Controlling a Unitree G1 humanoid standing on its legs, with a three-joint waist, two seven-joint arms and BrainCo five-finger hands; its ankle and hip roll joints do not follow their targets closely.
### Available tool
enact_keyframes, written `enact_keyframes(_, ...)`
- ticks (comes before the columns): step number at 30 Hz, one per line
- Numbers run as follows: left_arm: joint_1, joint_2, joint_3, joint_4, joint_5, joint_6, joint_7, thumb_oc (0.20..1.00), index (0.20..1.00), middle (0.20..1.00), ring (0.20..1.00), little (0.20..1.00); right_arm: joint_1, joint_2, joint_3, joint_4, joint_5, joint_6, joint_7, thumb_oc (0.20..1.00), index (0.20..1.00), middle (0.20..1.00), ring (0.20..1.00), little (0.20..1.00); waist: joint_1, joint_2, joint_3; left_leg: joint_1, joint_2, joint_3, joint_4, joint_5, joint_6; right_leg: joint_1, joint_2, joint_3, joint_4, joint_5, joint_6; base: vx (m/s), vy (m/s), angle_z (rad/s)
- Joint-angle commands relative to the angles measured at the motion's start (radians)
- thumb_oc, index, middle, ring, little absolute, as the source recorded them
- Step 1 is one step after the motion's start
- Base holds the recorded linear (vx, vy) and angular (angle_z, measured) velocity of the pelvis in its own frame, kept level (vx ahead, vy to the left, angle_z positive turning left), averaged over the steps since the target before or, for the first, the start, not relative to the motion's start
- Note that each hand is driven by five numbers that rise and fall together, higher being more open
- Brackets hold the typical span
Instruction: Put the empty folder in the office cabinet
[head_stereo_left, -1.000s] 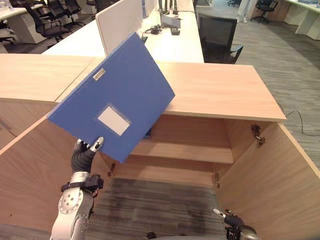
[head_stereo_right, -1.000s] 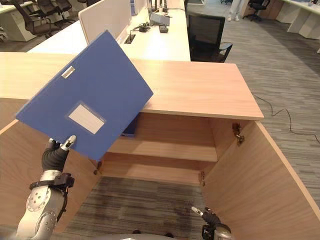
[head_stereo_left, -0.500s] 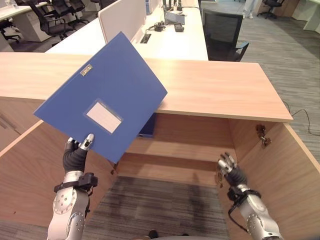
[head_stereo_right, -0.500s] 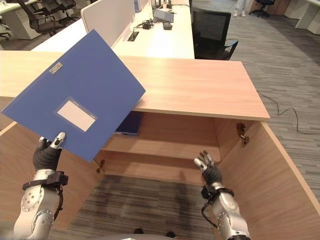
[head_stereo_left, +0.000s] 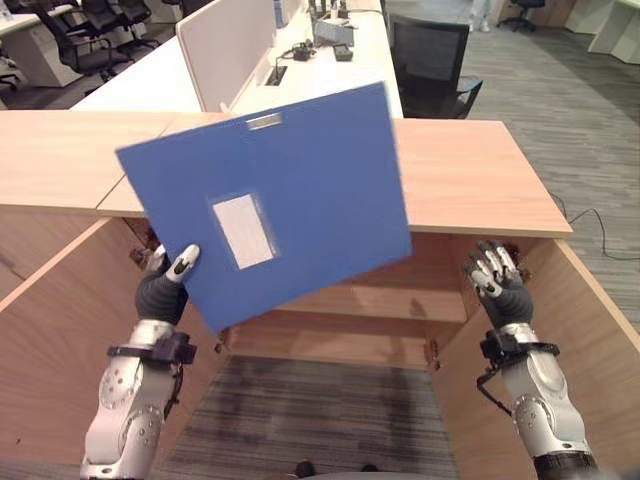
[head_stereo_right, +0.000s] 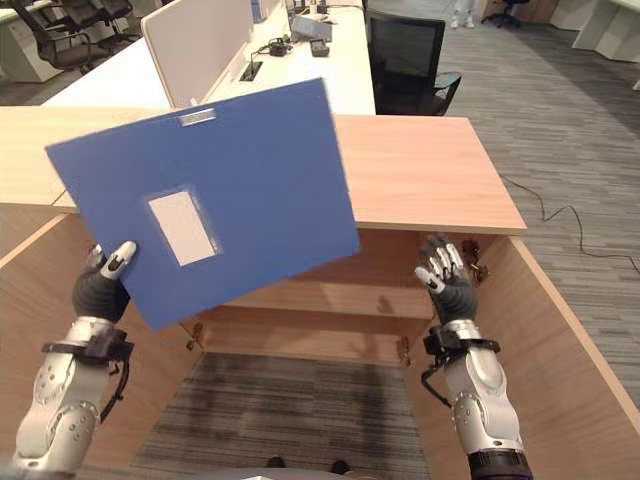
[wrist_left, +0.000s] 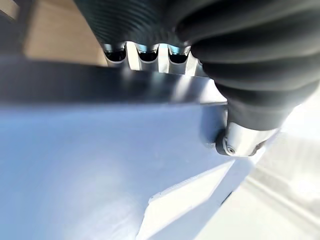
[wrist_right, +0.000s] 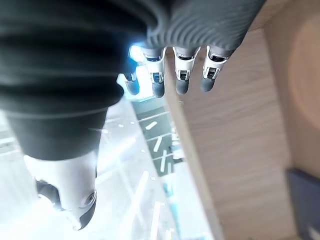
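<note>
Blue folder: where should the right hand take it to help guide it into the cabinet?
Judging by its pose, the free right edge. The blue folder is held up tilted, pinched only at its lower left corner by the left hand. The right hand is open, level with the cabinet opening, so it could come in from the right and clamp that edge.

Blue folder (head_stereo_left: 300, 200) covering much of the cabinet (head_stereo_left: 480, 190) interior, left hand (head_stereo_left: 165, 285) fingers hidden behind it
</note>
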Motion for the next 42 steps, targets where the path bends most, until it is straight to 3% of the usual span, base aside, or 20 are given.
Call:
enact_keyframes(1, -0.05, 0.09, 0.006, -0.045, -0.054, -0.052, -0.061, 0.2, 0.2, 0.2, 0.2, 0.2, -0.096, -0.043, -0.065, -0.114, -0.022, -0.097, -0.014, 1.0, 1.0, 1.0, 1.0, 1.0, -0.002, -0.05, -0.038, 0.052, -0.001, -0.022, 0.003, -0.14, -0.009, -0.002, -0.1, -0.037, 0.006, 0.012, 0.11, 0.0, 0.0, 0.0)
enact_keyframes(5, -0.021, 0.144, 0.045, -0.063, -0.05, -0.054, -0.11, 0.2, 0.2, 0.2, 0.2, 0.2, -0.099, -0.113, -0.137, -0.169, -0.176, -0.109, -0.062, 1.0, 1.0, 1.0, 1.0, 1.0, -0.001, -0.051, -0.043, 0.052, 0.0, -0.023, 0.003, -0.142, -0.009, -0.004, -0.1, -0.036, 0.006, 0.013, 0.113, 0.0, 0.0, 0.0)
enact_keyframes(7, 0.002, 0.178, 0.087, -0.083, -0.015, -0.069, -0.117, 0.2, 0.2, 0.2, 0.2, 0.2, -0.093, -0.199, -0.202, -0.207, -0.392, -0.101, -0.131, 1.0, 1.0, 1.0, 1.0, 1.0, 0.0, -0.051, -0.045, 0.052, -0.001, -0.024, 0.003, -0.143, -0.008, -0.003, -0.099, -0.035, 0.006, 0.014, 0.115, 0.0, 0.0, 0.0)
enact_keyframes(8, 0.002, 0.178, 0.087, -0.083, -0.015, -0.069, -0.117, 0.2, 0.2, 0.2, 0.2, 0.2, -0.092, -0.199, -0.202, -0.208, -0.392, -0.1, -0.131, 1.0, 1.0, 1.0, 1.0, 1.0, 0.0, -0.05, -0.045, 0.052, 0.0, -0.024, 0.003, -0.143, -0.008, -0.003, -0.099, -0.035, 0.006, 0.014, 0.115, 0.0, 0.0, 0.0)
enact_keyframes(10, 0.028, 0.22, 0.125, -0.081, 0.048, -0.088, -0.101, 0.2, 0.2, 0.2, 0.2, 0.2, -0.077, -0.304, -0.247, -0.231, -0.59, -0.076, -0.18, 1.0, 1.0, 1.0, 1.0, 1.0, 0.0, -0.052, -0.047, 0.052, 0.0, -0.025, 0.003, -0.144, -0.008, -0.005, -0.098, -0.034, 0.006, 0.013, 0.117, 0.0, 0.0, 0.0)
enact_keyframes(14, 0.069, 0.296, 0.208, -0.048, 0.207, -0.123, -0.058, 0.2, 0.2, 0.2, 0.2, 0.2, -0.052, -0.385, -0.293, -0.221, -0.706, -0.055, -0.207, 1.0, 1.0, 1.0, 1.0, 1.0, 0.005, -0.052, -0.048, 0.05, 0.001, -0.027, 0.003, -0.144, -0.008, -0.007, -0.098, -0.033, 0.006, 0.013, 0.118, 0.0, 0.0, 0.0)
enact_keyframes(19, 0.088, 0.331, 0.268, -0.007, 0.377, -0.149, 0.022, 0.2, 0.2, 0.2, 0.2, 0.2, -0.035, -0.404, -0.296, -0.196, -0.713, -0.05, -0.205, 1.0, 1.0, 1.0, 1.0, 1.0, 0.006, -0.055, -0.048, 0.049, 0.002, -0.028, 0.003, -0.142, -0.009, -0.008, -0.097, -0.032, 0.006, 0.013, 0.117, 0.0, 0.0, 0.0)
enact_keyframes(22, 0.094, 0.366, 0.319, -0.005, 0.553, -0.162, 0.084, 0.2, 0.2, 0.2, 0.2, 0.2, -0.033, -0.426, -0.283, -0.186, -0.728, -0.046, -0.187, 1.0, 1.0, 1.0, 1.0, 1.0, 0.011, -0.058, -0.044, 0.046, 0.002, -0.028, 0.003, -0.142, -0.01, -0.01, -0.096, -0.032, 0.006, 0.013, 0.117, 0.0, 0.0, 0.0)
enact_keyframes(30, 0.09, 0.463, 0.35, -0.037, 0.921, -0.166, 0.194, 0.2, 0.2, 0.2, 0.2, 0.2, -0.071, -0.475, -0.197, -0.222, -0.692, -0.054, -0.103, 1.0, 1.0, 1.0, 1.0, 1.0, 0.015, -0.063, -0.042, 0.047, 0.003, -0.022, 0.003, -0.142, -0.013, -0.012, -0.096, -0.031, 0.006, 0.013, 0.12, 0.0, 0.0, 0.0)
enact_keyframes(42, 0.027, 0.505, 0.289, -0.111, 0.943, -0.196, 0.154, 0.2, 0.2, 0.2, 0.2, 0.2, -0.176, -0.498, 0.048, -0.226, -0.551, -0.043, 0.079, 1.0, 1.0, 1.0, 1.0, 1.0, 0.026, -0.066, -0.039, 0.051, 0.005, -0.022, 0.003, -0.14, -0.019, -0.007, -0.099, -0.035, 0.006, 0.011, 0.119, 0.0, 0.0, 0.0)
